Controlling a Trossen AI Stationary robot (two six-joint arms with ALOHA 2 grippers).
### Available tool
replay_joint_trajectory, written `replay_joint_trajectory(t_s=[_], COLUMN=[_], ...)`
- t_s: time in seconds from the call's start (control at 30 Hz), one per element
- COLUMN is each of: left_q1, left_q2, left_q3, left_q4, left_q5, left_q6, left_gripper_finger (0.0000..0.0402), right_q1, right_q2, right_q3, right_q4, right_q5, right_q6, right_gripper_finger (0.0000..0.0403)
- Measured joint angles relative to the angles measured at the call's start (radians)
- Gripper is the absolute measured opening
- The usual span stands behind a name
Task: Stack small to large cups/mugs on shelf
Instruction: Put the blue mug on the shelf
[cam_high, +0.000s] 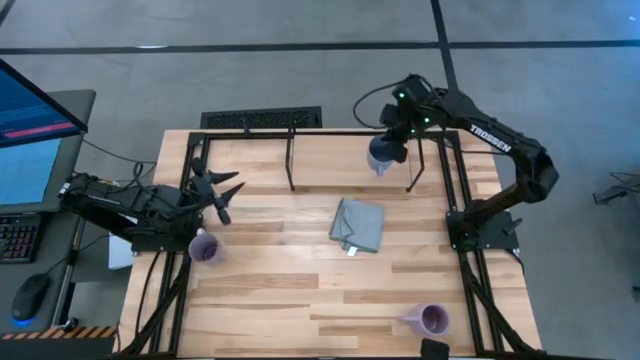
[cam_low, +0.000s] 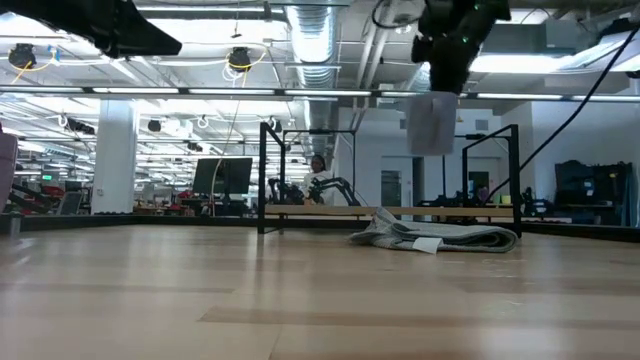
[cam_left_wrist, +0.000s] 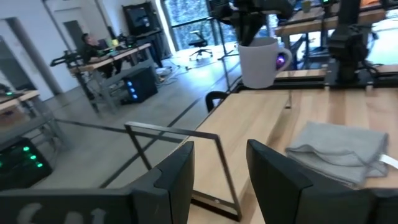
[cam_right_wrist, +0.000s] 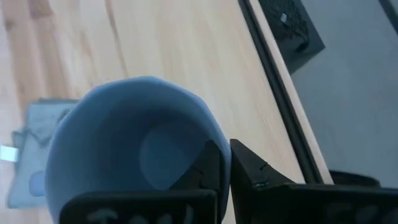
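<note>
My right gripper (cam_high: 390, 143) is shut on the blue-grey mug (cam_high: 380, 158), which it holds in the air over the right part of the black rod shelf (cam_high: 300, 133) at the table's far edge. The mug also shows in the low view (cam_low: 432, 122) and the left wrist view (cam_left_wrist: 260, 62). A purple mug (cam_high: 205, 248) stands upright on the table near the left edge. A lavender mug (cam_high: 432, 320) stands at the near right. My left gripper (cam_high: 230, 195) is open and empty just beyond the purple mug. My right gripper holds the blue-grey mug by its rim (cam_right_wrist: 214, 140), with one finger (cam_right_wrist: 208, 171) inside the mug and the other (cam_right_wrist: 252, 171) outside its wall. The fingers come from above, pointing down. The mug hangs upright below them, mouth up, clear of table and shelf.
A folded grey cloth (cam_high: 357, 225) lies on the table in the middle, just in front of the shelf. The arms' black frames run along the table's left and right edges. Bare wood lies between the cloth and the near edge.
</note>
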Motion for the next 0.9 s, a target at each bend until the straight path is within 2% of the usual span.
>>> replay_joint_trajectory(t_s=[0.3,0.9], left_q1=[0.008,0.115], left_q2=[0.0,0.0], left_q3=[0.0,0.0], left_q4=[0.001,0.001], left_q5=[-0.04,-0.038], left_q6=[-0.001,-0.026], left_gripper_finger=[0.0139,0.0139], right_q1=[-0.116,-0.141], right_q2=[-0.001,0.017], right_q3=[-0.109,-0.213], right_q4=[0.071,0.189], right_q5=[-0.097,-0.112], right_q6=[-0.081,-0.184], right_gripper_finger=[0.0024,0.0024])
